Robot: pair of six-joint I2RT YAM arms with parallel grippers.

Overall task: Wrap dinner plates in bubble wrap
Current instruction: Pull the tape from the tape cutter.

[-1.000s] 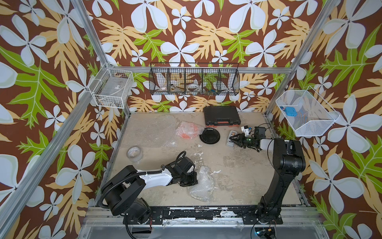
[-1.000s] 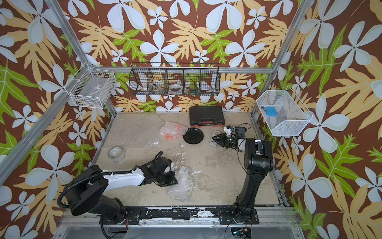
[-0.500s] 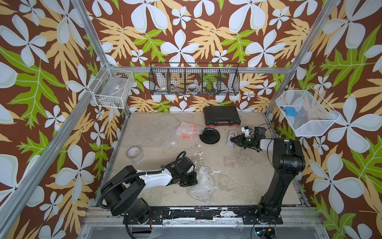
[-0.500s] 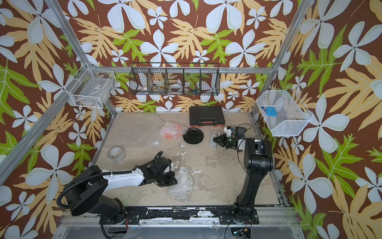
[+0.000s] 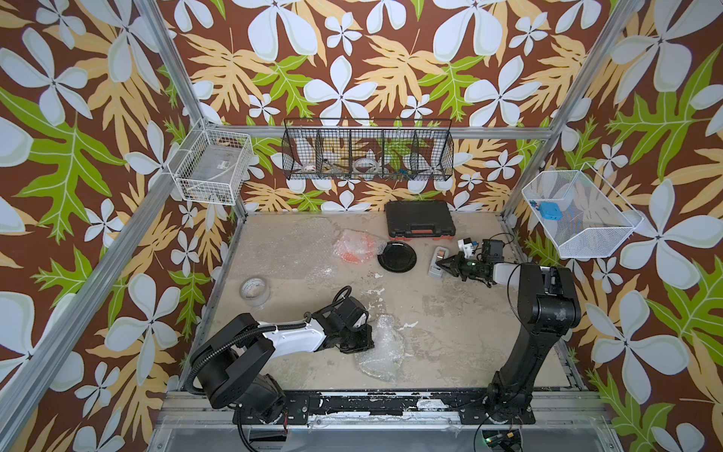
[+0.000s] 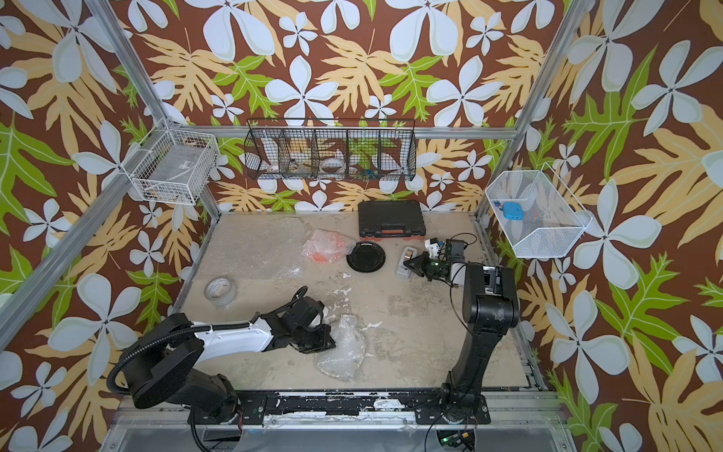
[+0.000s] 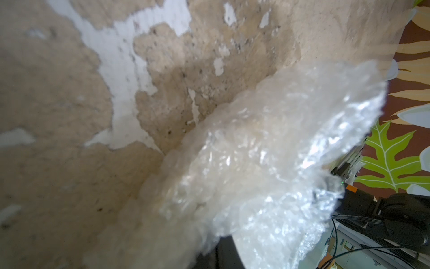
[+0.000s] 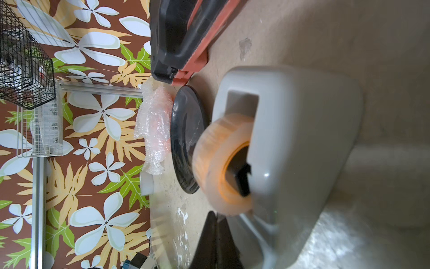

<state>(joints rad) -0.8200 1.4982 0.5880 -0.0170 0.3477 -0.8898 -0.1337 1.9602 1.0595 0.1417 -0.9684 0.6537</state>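
Near the desk's front edge, the left gripper (image 5: 365,344) has its jaws pressed together, seemingly pinching the rim of a bubble wrap bundle (image 5: 381,350); the left wrist view shows mostly that bundle and bare desk (image 7: 58,116). Toward the back right corner, the right gripper (image 5: 439,267) is closed just beside a grey tape dispenser (image 5: 440,252); the right wrist view clearly shows its tape roll (image 8: 223,163). The black plate (image 5: 396,256) lies bare beside the wrapped orange plate (image 5: 352,250). The mesh basket (image 5: 594,238) on the right wall holds a blue object (image 5: 549,209).

black plate (image 5: 397,256) bare, orange plate (image 5: 353,249) wrapped
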